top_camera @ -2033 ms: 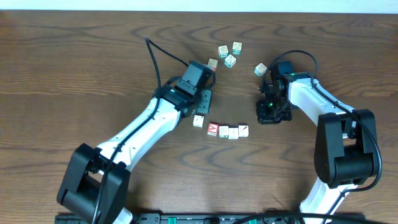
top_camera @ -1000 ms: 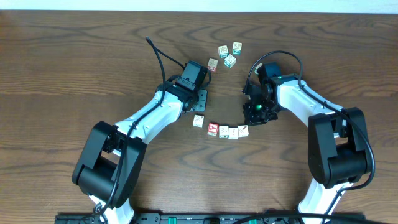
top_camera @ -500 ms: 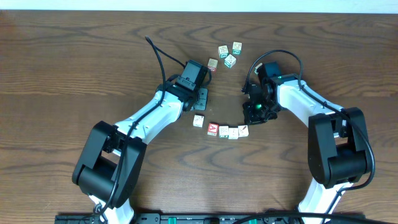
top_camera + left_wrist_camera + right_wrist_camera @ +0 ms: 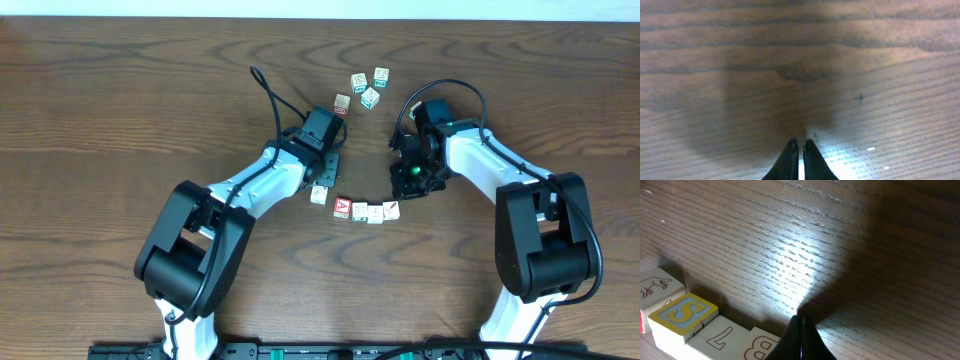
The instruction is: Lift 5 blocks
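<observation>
- My left gripper (image 4: 799,146) and right gripper (image 4: 801,322) are both pinched together, empty.
- The blocks (image 4: 367,211) sit in a row on the table (image 4: 120,120), just nearer than both grippers; I judge none lifted.

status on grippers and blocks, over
Left gripper shut, empty. Right gripper shut, empty, beside the blocks. None lifted, all on table. Nothing in the way.

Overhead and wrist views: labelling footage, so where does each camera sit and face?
Overhead: above the brown wooden table, looking straight down; left arm and right arm show.
Left wrist: low, facing bare tabletop; shut left fingers show.
Right wrist: low, facing a row of cream wooden alphabet cubes; shut right fingers show.
Shared: overhead and right wrist both see that row.
</observation>
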